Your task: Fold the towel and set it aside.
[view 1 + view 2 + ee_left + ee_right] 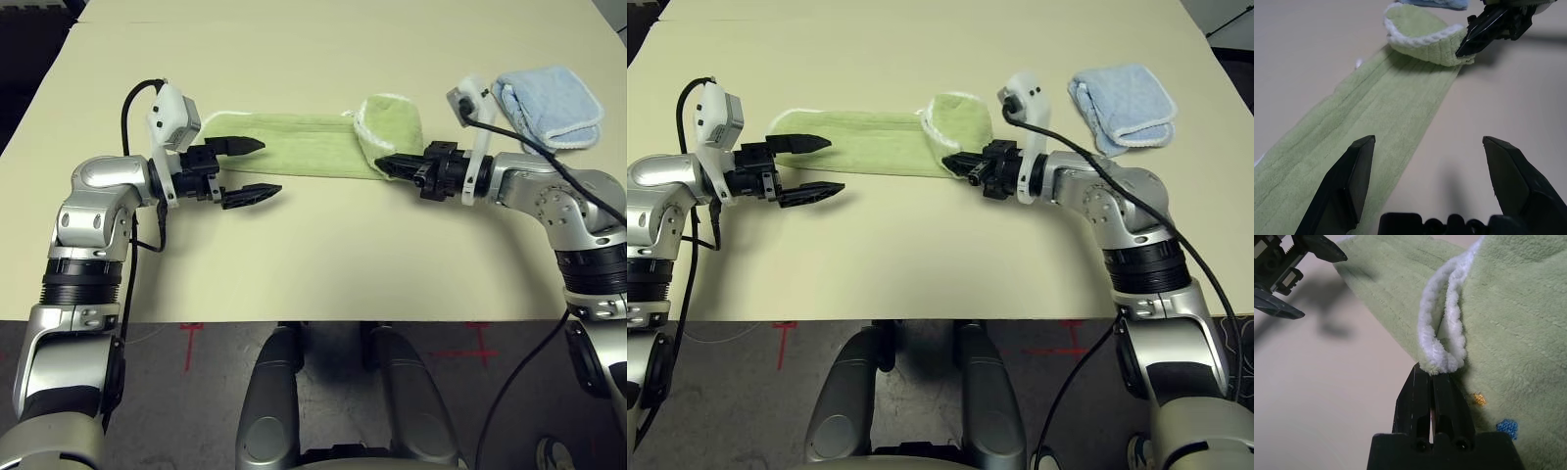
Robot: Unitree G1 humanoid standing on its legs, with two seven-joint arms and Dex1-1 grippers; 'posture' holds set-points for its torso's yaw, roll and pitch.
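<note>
Your left gripper (249, 168) hangs wide open at the towel's (294, 145) left end; your right gripper (390, 164) is pinched shut on its curled right corner. The towel runs lengthwise across mid-table, parallel to the table's (313, 264) near edge, so the right arm carries the fold leftward.

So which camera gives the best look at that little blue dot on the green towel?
The right wrist view: the blue dot sits close up on the towel, beside the shut right gripper. The head views and left wrist view show the towel, not the dot.

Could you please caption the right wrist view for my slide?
Right gripper shut on the green towel's white-edged corner.
</note>
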